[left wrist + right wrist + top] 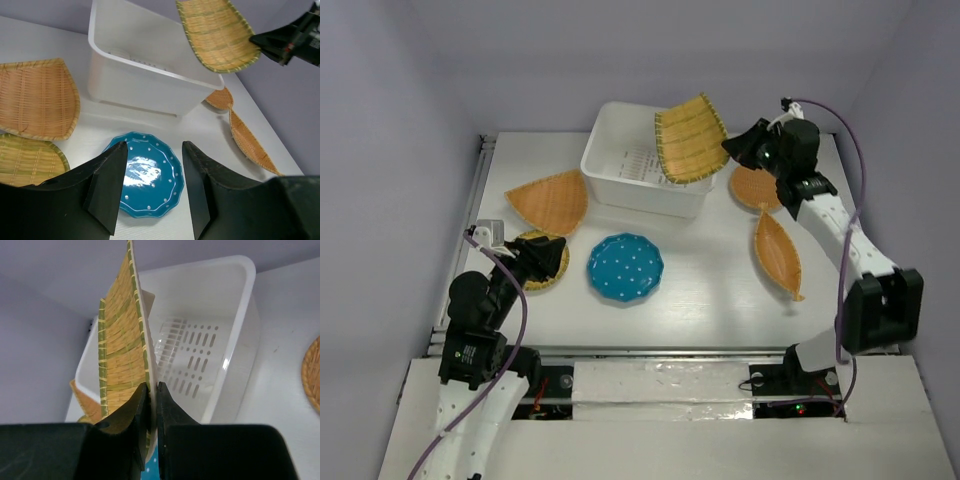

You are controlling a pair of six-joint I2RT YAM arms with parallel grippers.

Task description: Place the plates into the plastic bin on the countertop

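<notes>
My right gripper [732, 148] [152, 390] is shut on the edge of a squarish wicker plate [690, 138] [120, 350], which hangs tilted over the right end of the white plastic bin [640, 195] [240, 335]. The teal dotted plate [625, 267] [150, 172] lies on the countertop [710, 290] in front of the bin. My left gripper [542, 255] [152, 185] is open and empty, just left of the teal plate, hovering over a round wicker plate [548, 272]. A fan-shaped plate [552, 200] lies left of the bin.
A leaf-shaped wicker plate [778, 252] and a round one [755, 187] lie on the right, near the right arm. A metal rail [480, 200] runs along the countertop's left edge. Grey walls close in the back and sides.
</notes>
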